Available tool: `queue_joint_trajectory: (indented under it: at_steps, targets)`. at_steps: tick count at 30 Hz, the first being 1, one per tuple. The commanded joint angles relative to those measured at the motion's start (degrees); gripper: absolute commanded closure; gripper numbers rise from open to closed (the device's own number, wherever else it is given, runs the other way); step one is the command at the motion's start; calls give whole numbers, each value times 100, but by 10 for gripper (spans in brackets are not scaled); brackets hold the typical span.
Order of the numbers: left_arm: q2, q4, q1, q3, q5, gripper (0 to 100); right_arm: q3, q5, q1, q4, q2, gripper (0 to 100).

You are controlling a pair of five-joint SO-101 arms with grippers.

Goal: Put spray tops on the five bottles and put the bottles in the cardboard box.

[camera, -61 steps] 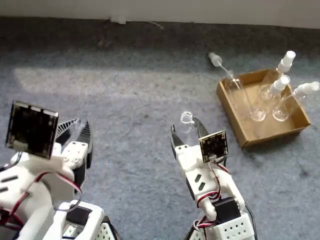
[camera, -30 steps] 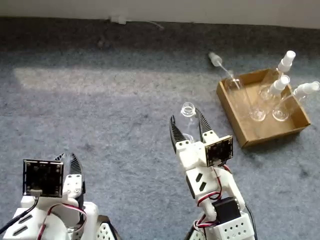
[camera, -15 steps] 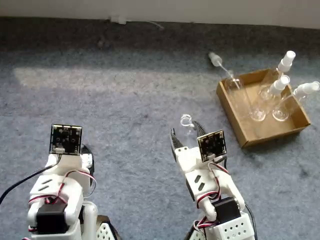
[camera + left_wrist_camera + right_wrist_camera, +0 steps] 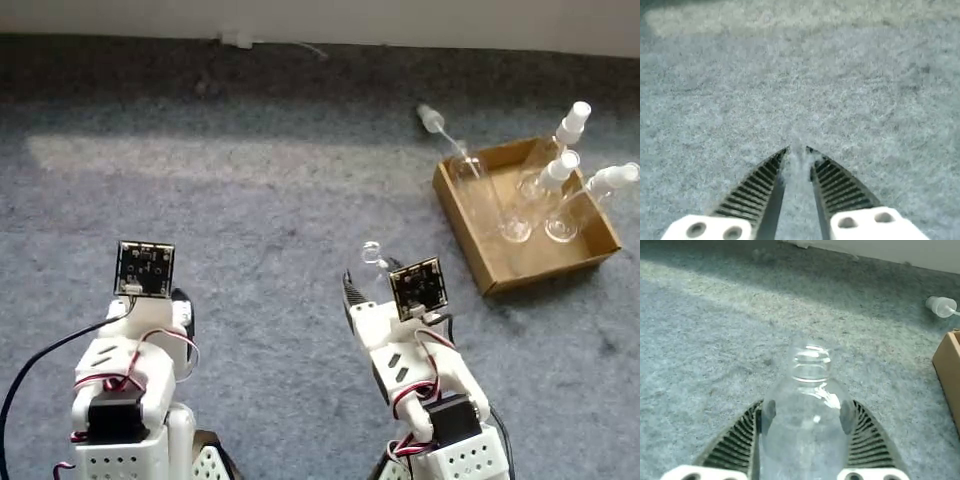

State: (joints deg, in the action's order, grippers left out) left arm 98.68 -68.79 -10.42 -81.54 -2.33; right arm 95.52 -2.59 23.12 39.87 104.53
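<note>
The uncapped bottle [image 4: 807,390] is clamped in the right tool [image 4: 806,412], just above the carpet [image 4: 250,200]. Step in hand: capping. A loose spray top [image 4: 430,118] lies beside the cardboard box [image 4: 545,268]. The left tool [image 4: 799,150], nearly closed and empty, would probably have to fetch it.

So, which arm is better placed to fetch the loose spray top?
Left, probably: the right gripper is shut on the open bottle, the left gripper holds nothing, though the spray top lies farther from it.
</note>
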Motion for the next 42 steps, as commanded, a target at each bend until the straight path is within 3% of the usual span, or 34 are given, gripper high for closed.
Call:
queue_joint_trajectory:
  at_steps: [1, 17, 23, 29, 42]
  targets:
    - [-356, 756, 48, 532, -53, 995, 884, -62, 22, 40, 75, 918]
    - [-5446, 2268, 84, 3881, -44, 993, 884, -62, 22, 40, 75, 918]
    - [-6686, 3613, 127, 4514, -44, 992, 884, -62, 22, 40, 75, 918]
    - [-8171, 4923, 646, 5305, -44, 994, 884, -62, 22, 40, 75, 918]
    - [-12532, 5987, 954, 9244, -44, 993, 884, -62, 22, 48, 40, 918]
